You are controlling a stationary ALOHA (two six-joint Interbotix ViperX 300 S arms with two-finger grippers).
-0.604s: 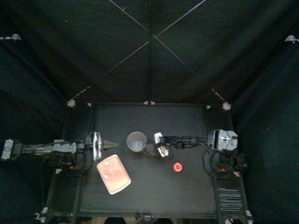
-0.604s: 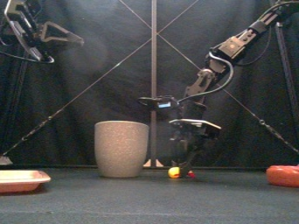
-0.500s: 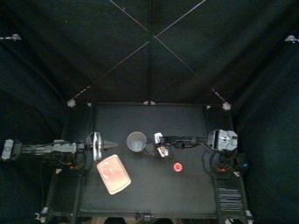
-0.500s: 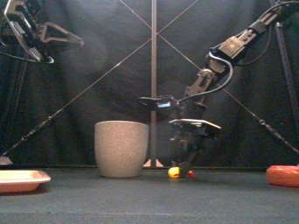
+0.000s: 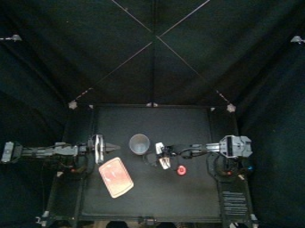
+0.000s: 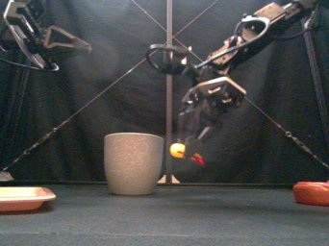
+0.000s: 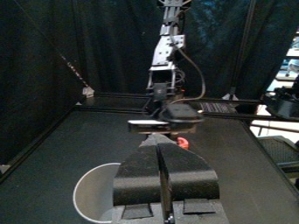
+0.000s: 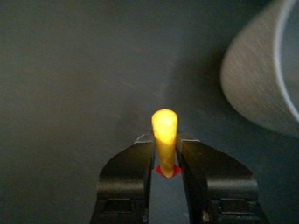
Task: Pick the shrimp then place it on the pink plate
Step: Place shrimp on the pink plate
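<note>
The right gripper has its jaws pinched on the shrimp by the middle of its body, its length lying crosswise between them, well above the table. The pink plate lies to the left and frontward, beyond the grey cup, near the resting left gripper, jaws closed

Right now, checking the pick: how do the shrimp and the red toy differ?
The shrimp is yellow-orange with a red end; the red toy shows only red. The shrimp hangs in the right gripper above the table; the red toy lies on it. Neither is on the pink tray.
</note>
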